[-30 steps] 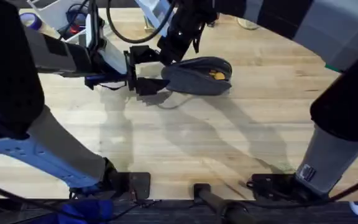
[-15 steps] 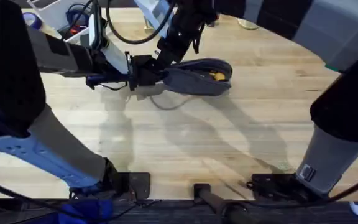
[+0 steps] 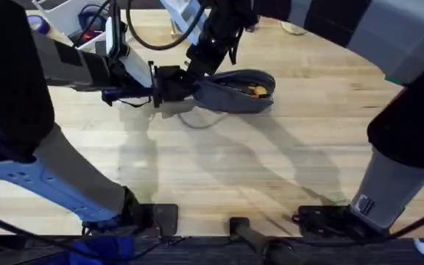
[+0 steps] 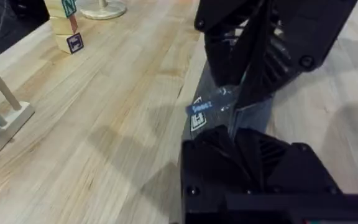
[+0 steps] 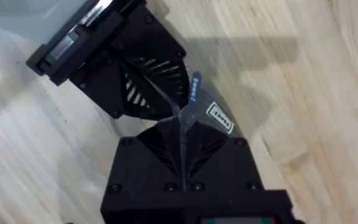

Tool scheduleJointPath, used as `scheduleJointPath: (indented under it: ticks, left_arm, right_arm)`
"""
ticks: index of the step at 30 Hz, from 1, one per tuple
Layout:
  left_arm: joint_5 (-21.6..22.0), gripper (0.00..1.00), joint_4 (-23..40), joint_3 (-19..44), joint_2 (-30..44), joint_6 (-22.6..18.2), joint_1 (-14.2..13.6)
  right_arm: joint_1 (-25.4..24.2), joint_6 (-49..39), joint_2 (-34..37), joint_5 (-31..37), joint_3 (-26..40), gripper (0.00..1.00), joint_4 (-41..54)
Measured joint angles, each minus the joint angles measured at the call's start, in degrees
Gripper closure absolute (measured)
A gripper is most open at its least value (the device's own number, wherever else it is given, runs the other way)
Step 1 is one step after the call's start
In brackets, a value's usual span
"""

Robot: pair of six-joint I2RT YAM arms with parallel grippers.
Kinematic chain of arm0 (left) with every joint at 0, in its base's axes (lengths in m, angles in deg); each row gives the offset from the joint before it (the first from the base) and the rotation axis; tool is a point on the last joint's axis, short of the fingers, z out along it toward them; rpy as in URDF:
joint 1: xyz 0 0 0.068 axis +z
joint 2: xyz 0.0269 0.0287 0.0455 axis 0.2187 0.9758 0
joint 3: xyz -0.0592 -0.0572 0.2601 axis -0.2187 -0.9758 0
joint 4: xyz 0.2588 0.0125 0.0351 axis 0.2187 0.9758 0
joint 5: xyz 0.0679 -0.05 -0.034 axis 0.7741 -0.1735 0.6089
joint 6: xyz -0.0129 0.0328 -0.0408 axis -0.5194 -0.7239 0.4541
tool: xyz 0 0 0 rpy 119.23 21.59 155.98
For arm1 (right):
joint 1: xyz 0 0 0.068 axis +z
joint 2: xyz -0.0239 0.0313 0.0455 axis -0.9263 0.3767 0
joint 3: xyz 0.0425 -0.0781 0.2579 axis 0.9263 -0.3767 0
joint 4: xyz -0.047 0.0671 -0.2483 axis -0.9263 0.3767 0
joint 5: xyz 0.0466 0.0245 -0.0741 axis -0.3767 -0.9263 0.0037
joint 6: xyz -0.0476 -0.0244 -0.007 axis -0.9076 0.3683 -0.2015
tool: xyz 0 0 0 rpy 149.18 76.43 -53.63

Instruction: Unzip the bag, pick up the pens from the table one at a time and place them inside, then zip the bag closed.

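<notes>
Since a second ago: the left claw (image 3: 174, 86) has closed from wide open and now sits right on the bag's left end; the bag has stretched out a little toward it.
Bag: grey-blue pouch lying on the bench (image 3: 271, 162), far side, middle of the overhead view, mouth partly open with an orange pen (image 3: 256, 90) showing inside at the right end.
Feel, my call: light, soft fabric, floppy, it will bunch and drag rather than hold shape, so it needs pinning at one end while the zipper is worked.
Where to grip, my call: the fabric tab at the end for anchoring, the small pull for the zip; both are thin and easy to lose.
Left claw: fingers together, pinching the bag's end fabric by the little label (image 4: 199, 121).
Right claw (image 5: 182, 127): also pressed together on the thin fabric edge right there, nose to nose with the left one.
Arm pose: left arm reaches in low from the left, right arm comes down steeply from the far side, the two meeting at that same end.
</notes>
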Motion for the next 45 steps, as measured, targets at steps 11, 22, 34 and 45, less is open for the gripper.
scheduleJointPath:
  ticks: [11, 22, 34, 45]
  left_arm:
    - [-0.01, 0.957, 0.08, 0.0, 0.0, 0.0, -0.21]
    - [0.0, 0.958, 0.08, 0.0, 0.0, 0.0, -0.26]
    - [-0.02, 0.959, 0.04, 0.0, 0.0, 0.0, -0.7]
    - [-0.09, 0.959, 0.04, 0.0, 0.0, 0.0, -0.86]
  right_arm:
    - [0.02, 5.91, -0.02, 2.33, 0.58, 0.97, 4.05]
    - [-1.92, 10.42, -0.02, 5.31, 1.15, 0.97, 8.63]
    - [-4.0, 16.81, -0.02, 5.27, 1.15, 0.966, 8.88]
    - [-6.33, 21.87, -0.01, 6.21, 1.15, 0.966, 9.57]
